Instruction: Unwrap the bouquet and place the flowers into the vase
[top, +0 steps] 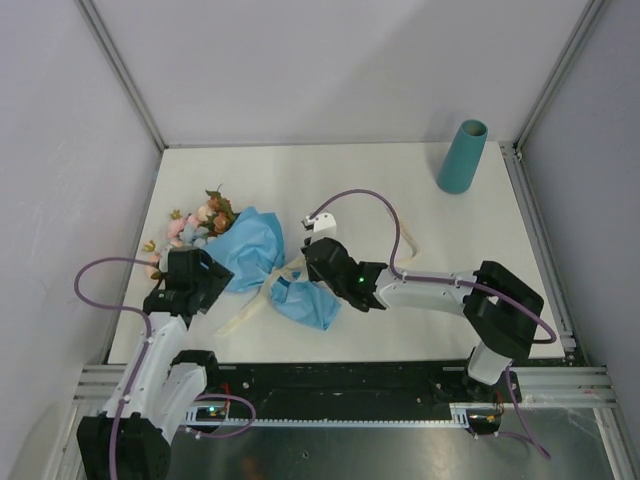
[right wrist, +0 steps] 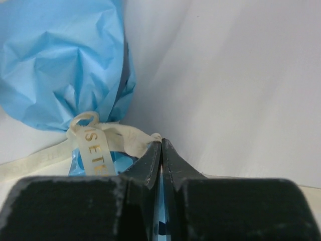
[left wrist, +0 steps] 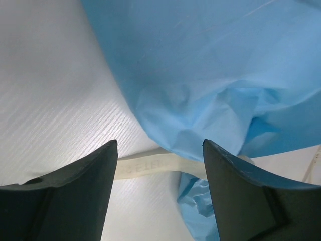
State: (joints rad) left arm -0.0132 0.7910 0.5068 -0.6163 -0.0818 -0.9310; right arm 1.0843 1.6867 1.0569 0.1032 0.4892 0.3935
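**Untying the bouquet (top: 250, 262): right claw (right wrist: 161, 145) on ribbon (right wrist: 95, 148), left claw (left wrist: 159, 146) ready to pin.**
We judge the best move is a slow, straight pull away from the knot (right wrist: 85, 122) w/ the right claw, its fingers pressed together on the ribbon tail. The left claw hovers w/ fingers apart over the blue wrap (left wrist: 210, 75) just beside the knot. We'd lower it to pin the paper so the bundle doesn't drag. Right arm (top: 430, 288) reaches in low from the bouquet's right. Left arm (top: 160, 350) bends over its left side, pointing down. Bouquet lies flat on the worktop (top: 400, 200), flowers (top: 200, 225) at its far-left end. Vase (top: 461, 158) stands well apart, beyond it to the right.
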